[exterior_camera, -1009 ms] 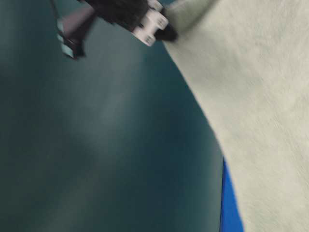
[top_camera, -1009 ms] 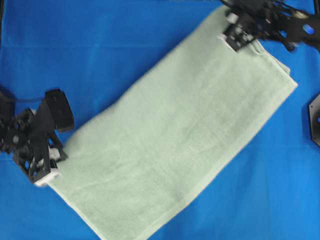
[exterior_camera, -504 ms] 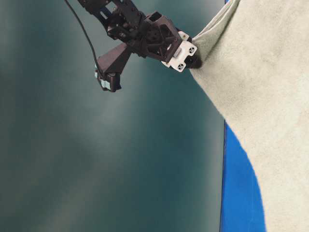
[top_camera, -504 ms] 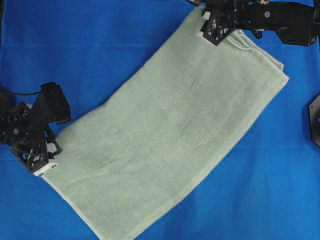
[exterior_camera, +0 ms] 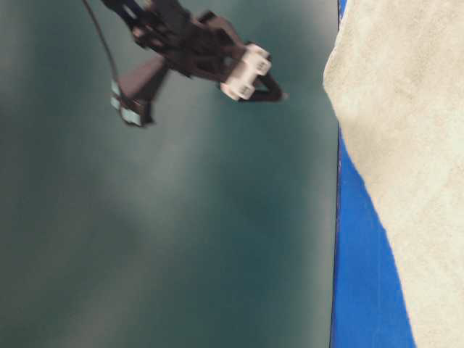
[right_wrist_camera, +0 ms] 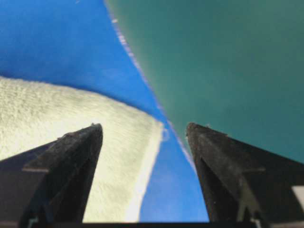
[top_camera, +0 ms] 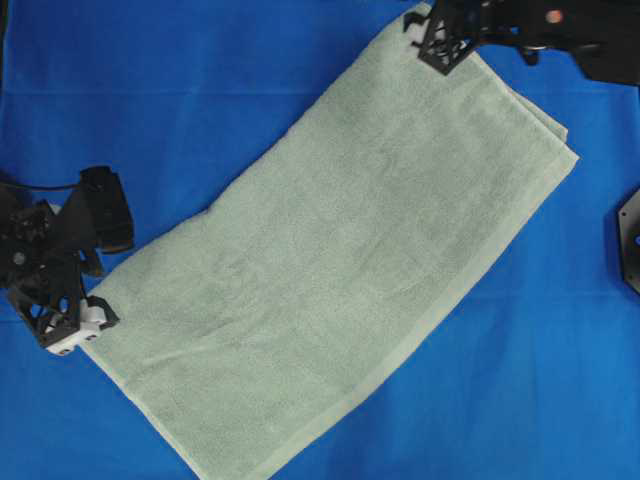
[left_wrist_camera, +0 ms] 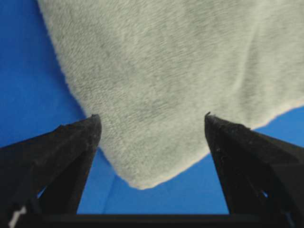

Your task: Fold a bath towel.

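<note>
So the bath towel [top_camera: 335, 255] is lying flat on the blue table cloth [top_camera: 180, 90], folded into a long rectangle that runs diagonally from about 7 o'clock up to 1 o'clock in the overhead view. It's pale sage-green terry, fuzzy nap all over, with a thin flat hem along the long lower edge, and at the 2 o'clock end you can see stacked layer edges peeking out slightly offset from each other (so it's clearly more than one layer thick). The surface is mostly smooth, just a few soft ripples around the middle. The left gripper [top_camera: 85, 322] sits at roughly 9 o'clock off the towel's lower left corner, a black skeletal frame with white blocks near the fingers. From the left wrist view its two black wedge-shaped fingers [left_wrist_camera: 71, 142] are spread wide with nothing pinched; the rounded towel corner lies on the cloth between and beyond them. The right gripper [top_camera: 440, 45] is up at 12 to 1 o'clock, over the towel's top corner. Its wrist view shows both dark tapered fingers [right_wrist_camera: 76, 152] wide apart too, holding nothing, with the hemmed towel corner below, beside the table cloth's edge. In the table-level view the right gripper is blurry and clear of the towel, which looks creamier there, thick and plush.
</note>
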{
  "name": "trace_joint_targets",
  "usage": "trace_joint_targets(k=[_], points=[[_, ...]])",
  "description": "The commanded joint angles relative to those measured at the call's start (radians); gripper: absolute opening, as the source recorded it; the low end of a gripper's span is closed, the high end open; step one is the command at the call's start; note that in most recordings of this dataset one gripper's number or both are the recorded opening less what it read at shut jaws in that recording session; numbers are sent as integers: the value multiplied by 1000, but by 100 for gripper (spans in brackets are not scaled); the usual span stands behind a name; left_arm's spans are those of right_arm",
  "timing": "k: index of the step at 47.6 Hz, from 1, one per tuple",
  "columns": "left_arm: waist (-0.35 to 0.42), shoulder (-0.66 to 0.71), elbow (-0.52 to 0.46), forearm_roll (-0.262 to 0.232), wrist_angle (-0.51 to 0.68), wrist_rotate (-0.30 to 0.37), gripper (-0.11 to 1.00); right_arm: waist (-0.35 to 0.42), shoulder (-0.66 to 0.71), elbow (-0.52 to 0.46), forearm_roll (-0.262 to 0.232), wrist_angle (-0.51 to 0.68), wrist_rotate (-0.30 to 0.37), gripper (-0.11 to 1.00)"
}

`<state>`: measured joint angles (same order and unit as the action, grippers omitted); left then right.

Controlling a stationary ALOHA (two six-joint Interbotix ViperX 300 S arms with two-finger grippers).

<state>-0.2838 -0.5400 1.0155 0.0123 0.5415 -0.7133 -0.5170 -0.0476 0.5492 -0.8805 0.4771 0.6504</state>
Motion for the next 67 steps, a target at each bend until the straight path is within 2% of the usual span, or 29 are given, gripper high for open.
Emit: trace_joint_targets(k=[1,7,16,22,31,41,55,67], points=[[2,-61,-32,2,-2,40,83,3,-95,23,41,14,-2,68],[0,-147,-40,3,-6,147,83,26,-219,103,147,17,-11,67],[2,-249,-25,3,-5,364,83,64,-416,247,305,46,-11,67],[2,-272,-23,3,-6,451,83,74,-495,301,373,86,-15,66],[0,-265,-23,3,-5,466,83,72,-479,316,379,101,-15,66],[2,-259,-23,2,-5,463,83,34,-356,322,379,86,-18,66],[2,-253,-23,2,-8,463,83,-60,-153,353,376,-127,-17,66],[2,-227,-21,2,-9,463,83,-167,-17,365,325,-270,-17,66]])
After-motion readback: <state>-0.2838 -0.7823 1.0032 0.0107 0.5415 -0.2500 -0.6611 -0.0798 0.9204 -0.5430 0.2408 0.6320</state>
